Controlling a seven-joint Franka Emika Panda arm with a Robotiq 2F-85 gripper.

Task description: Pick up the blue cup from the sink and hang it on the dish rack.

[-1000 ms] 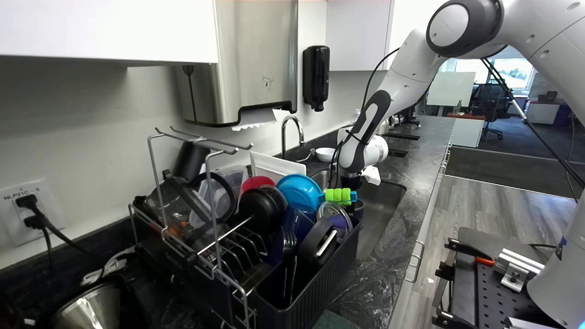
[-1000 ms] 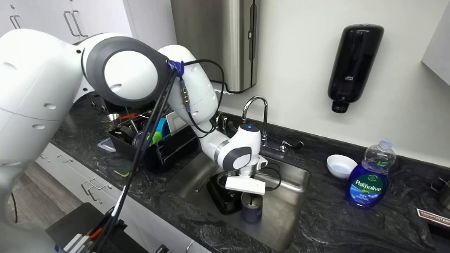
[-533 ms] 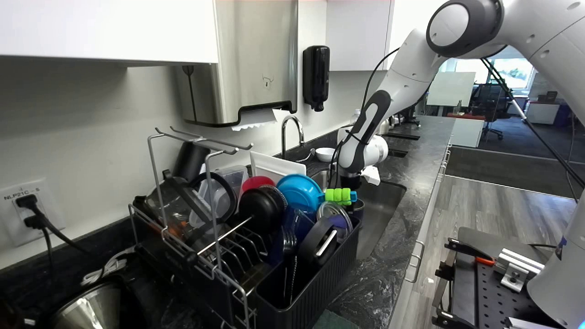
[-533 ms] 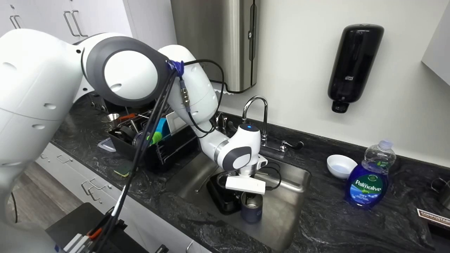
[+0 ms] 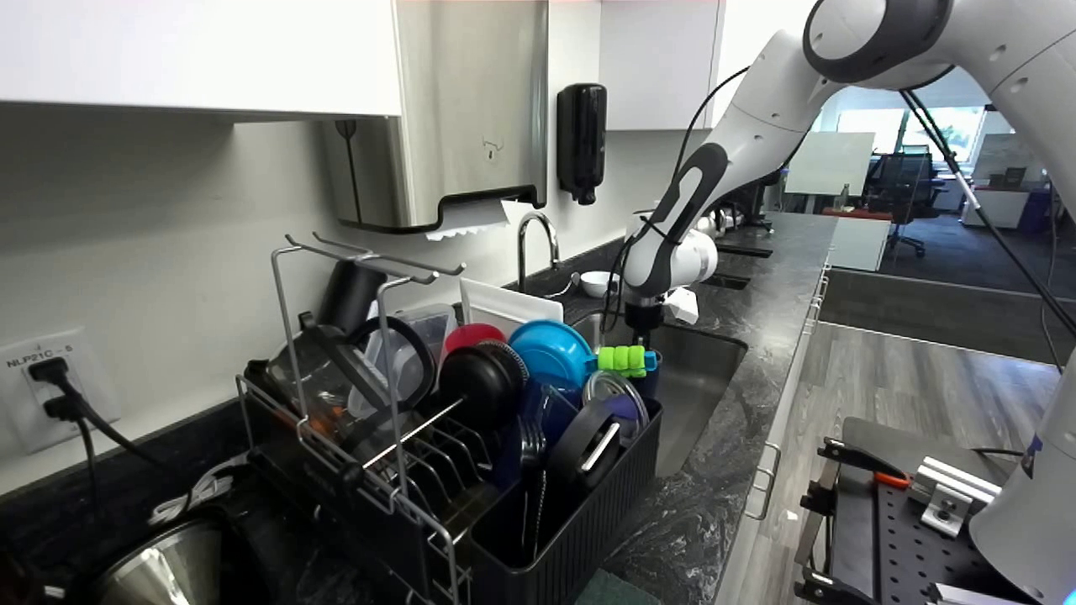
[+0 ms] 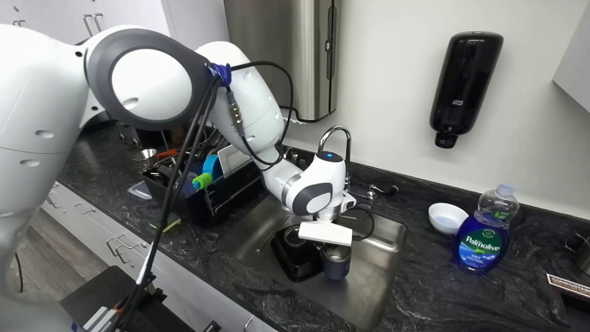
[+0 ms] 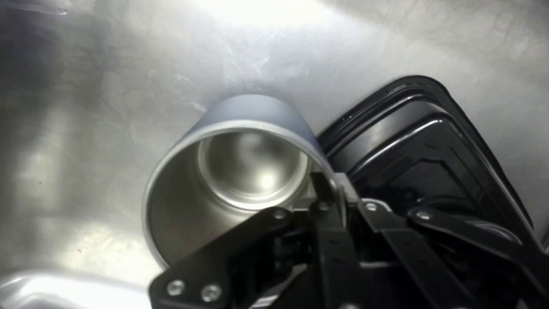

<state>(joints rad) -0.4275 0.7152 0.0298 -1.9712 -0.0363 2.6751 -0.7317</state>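
Within the sink (image 6: 368,290), the blue cup (image 7: 257,107) is held mouth upward, its wall pinched by the gripper (image 7: 334,191) (one finger (image 7: 324,195) inside the rim, its mate outside); whether the base touches metal cannot be told from here. Just beside it lies a black container (image 7: 394,150). On the counter (image 6: 442,286) stands the crowded dish rack (image 6: 233,193); a curved faucet (image 6: 348,157) rises behind.

I observe an off-white wall (image 5: 168,202), white overhead cabinets (image 5: 193,50), grey wood-look plank floor (image 5: 899,374) and, at the far end, a dark chair (image 5: 896,181) and bright windows (image 5: 965,122).
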